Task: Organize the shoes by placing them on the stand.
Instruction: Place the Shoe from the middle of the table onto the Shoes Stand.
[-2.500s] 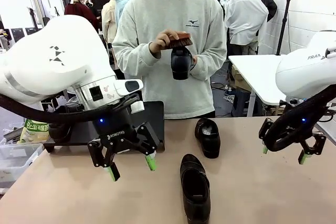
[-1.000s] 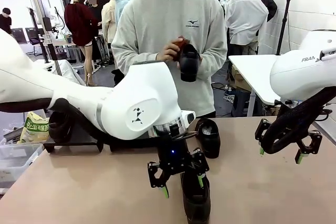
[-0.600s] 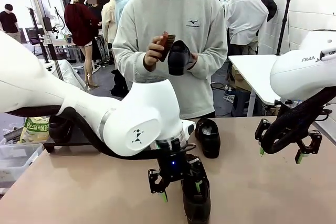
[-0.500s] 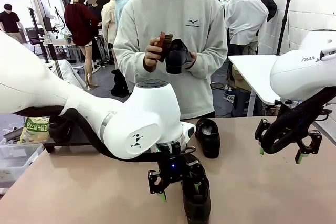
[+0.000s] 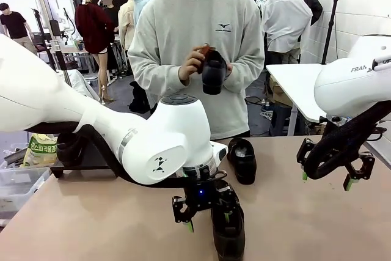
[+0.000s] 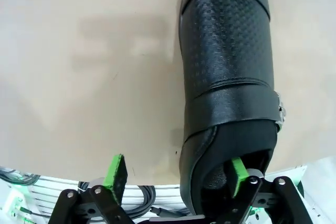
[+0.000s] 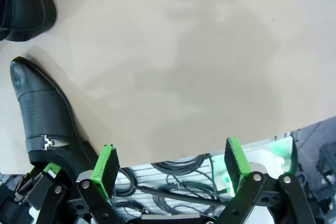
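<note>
Black glossy leather slip-on shoe (image 5: 227,230) lies at the near edge of the beige table (image 5: 91,224), our left gripper (image 5: 208,222) wide open astride its heel wall (nothing clamped), right gripper (image 5: 325,180) open and empty; we count 2 shoes (image 5: 242,160) unplaced.

near shoe (image 5: 231,244): cut by bottom edge | partly behind left end effector (image 5: 208,221)

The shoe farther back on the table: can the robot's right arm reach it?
Probably yes. The right gripper hangs open beside the far shoe, bare table between them; the left gripper is at the nearer shoe.
</note>
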You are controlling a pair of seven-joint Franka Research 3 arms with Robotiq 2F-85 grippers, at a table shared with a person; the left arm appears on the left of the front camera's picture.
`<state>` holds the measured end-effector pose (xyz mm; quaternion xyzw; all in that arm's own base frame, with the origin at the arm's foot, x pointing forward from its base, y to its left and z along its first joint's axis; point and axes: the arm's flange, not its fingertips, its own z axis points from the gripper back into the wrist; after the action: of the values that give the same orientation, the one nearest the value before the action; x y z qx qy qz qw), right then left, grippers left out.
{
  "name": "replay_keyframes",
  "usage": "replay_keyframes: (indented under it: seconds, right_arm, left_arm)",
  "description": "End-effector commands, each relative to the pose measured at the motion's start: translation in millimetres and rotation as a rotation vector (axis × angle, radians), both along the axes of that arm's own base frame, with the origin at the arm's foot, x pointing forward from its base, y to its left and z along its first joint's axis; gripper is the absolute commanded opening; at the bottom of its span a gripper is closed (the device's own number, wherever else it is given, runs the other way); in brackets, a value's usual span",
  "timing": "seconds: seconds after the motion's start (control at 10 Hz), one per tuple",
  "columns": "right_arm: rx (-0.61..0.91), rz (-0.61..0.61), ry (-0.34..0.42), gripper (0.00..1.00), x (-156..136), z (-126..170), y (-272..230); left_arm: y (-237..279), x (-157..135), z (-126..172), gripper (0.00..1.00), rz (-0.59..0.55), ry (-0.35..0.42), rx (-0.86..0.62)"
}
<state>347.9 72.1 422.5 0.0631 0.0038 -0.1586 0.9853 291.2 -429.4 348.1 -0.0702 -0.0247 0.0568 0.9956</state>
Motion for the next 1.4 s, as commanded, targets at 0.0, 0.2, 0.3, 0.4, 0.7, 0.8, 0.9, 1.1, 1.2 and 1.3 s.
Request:
replay_keyframes:
  seconds: [0.0,0.2,0.3,0.4,0.7,0.8,0.9,1.1,1.2,1.3]
  right_arm:
    - [-0.008,0.009,0.003,1.0,-0.6,-0.3,-1.4]
    - [-0.008,0.009,0.003,1.0,-0.6,-0.3,-1.4]
    - [-0.008,0.009,0.003,1.0,-0.6,-0.3,-1.4]
    - [-0.008,0.009,0.003,1.0,-0.6,-0.3,-1.4]
    - [-0.008,0.009,0.003,1.0,-0.6,-0.3,-1.4]
    - [-0.008,0.009,0.003,1.0,-0.6,-0.3,-1.4]
    - [-0.008,0.009,0.003,1.0,-0.6,-0.3,-1.4]
    - [-0.008,0.009,0.003,1.0,-0.6,-0.3,-1.4]
    - [-0.008,0.009,0.003,1.0,-0.6,-0.3,-1.4]
    - [-0.008,0.009,0.003,1.0,-0.6,-0.3,-1.4]
  left_arm:
    - [-7.2,1.9,4.9,0.69,-0.089,-0.017,0.026]
    - [-8.6,-0.2,1.9,0.31,-0.099,-0.015,0.042]
    - [-9.1,-1.9,-0.3,0.12,-0.112,-0.015,0.035]
    - [-10.2,-2.8,1.0,0.0,-0.121,-0.018,0.016]
    - [-12.7,-6.5,2.9,0.0,-0.14,-0.018,-0.017]
    - [-13.9,-7.0,3.0,0.0,-0.142,0.02,-0.026]
    - [-14.2,-6.3,2.3,0.0,-0.143,0.042,-0.036]
    - [-13.7,-7.4,3.0,0.0,-0.14,0.047,-0.021]
    - [-10.0,-7.9,11.5,0.0,-0.13,0.065,0.005]
    - [0.8,-13.1,32.1,0.0,-0.12,0.076,-0.003]
